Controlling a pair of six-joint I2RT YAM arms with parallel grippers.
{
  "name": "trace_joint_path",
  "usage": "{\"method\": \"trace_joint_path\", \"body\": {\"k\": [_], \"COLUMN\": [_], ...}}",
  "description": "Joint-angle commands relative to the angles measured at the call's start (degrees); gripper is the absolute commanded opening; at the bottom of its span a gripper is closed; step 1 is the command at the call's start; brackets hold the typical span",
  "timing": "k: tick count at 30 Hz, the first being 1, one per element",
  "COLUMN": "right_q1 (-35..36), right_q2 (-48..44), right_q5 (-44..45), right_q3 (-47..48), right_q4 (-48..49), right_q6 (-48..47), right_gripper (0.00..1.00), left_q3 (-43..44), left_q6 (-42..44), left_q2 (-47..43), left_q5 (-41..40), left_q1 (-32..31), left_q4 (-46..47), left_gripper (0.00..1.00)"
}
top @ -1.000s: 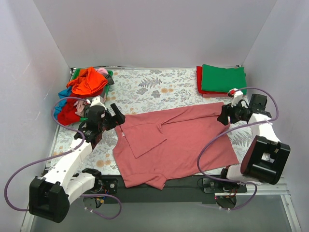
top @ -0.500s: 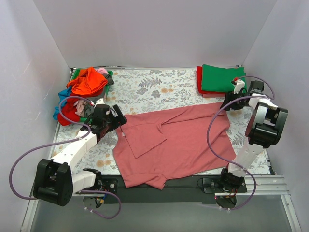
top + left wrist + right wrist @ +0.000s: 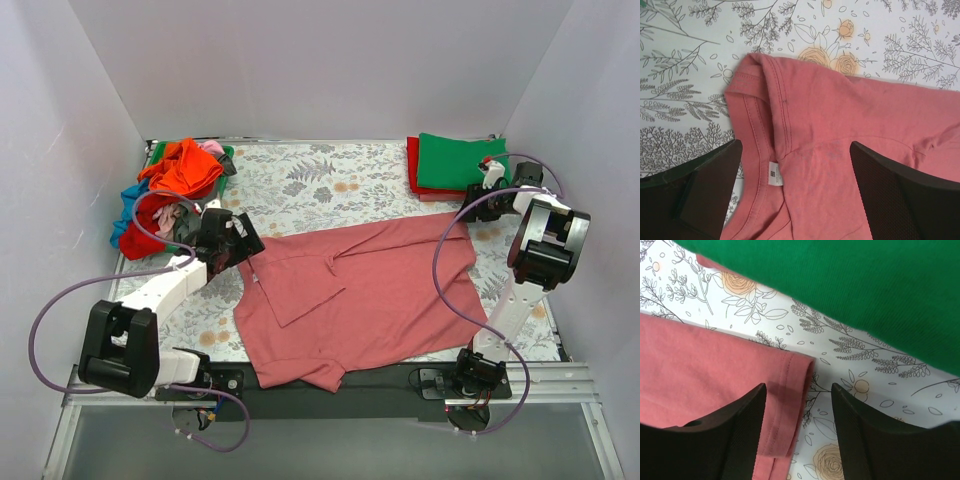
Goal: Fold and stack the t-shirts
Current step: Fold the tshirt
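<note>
A large dusty-rose t-shirt [image 3: 370,295] lies spread across the middle of the table, with one part folded over its front. My left gripper [image 3: 243,243] hovers open over its left shoulder. In the left wrist view the fingers [image 3: 695,192] stand wide apart over the collar and the white neck tag [image 3: 773,179], and the gripper [image 3: 795,192] holds nothing. My right gripper [image 3: 476,203] is at the shirt's far right corner. It is open [image 3: 799,427], with the stitched hem corner [image 3: 790,390] lying between its fingers, apart from both. A folded green t-shirt [image 3: 462,162] rests on a folded red one [image 3: 412,165].
A heap of unfolded tees [image 3: 175,185] in orange, red, blue, green and pink fills the back left corner. The floral table covering [image 3: 320,185] shows between heap and stack. White walls close the back and both sides. Purple cables loop beside each arm.
The right gripper has moved toward the back, up to the shirt's far right corner, and its jaws have narrowed. The left arm has pulled in, its gripper staying near the collar.
</note>
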Motion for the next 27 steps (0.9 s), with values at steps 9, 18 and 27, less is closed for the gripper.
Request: {"method": "trace_joint_path", "body": {"k": [9, 18, 27], "right_q1": [0.57, 0.57, 0.57], "right_q2": [2.31, 2.83, 1.87], "right_q5": [-4.43, -6.01, -6.89], "right_q3": [1.39, 2.97, 3.14], "right_q4": [-2.76, -3.63, -4.08], "right_q6": [-0.47, -0.64, -1.96], "right_gripper": [0.42, 0.16, 0.01], "left_q3": [5.93, 11.2, 13.57], "left_q6": [2.89, 3.59, 4.03], "left_q2": [8.11, 16.62, 21.73], "left_q5": [-4.49, -8.62, -8.97], "left_q1": [0.42, 0.42, 0.42], "left_q4": [1.89, 0.93, -0.04], "left_gripper": [0.82, 0.66, 0.36]}}
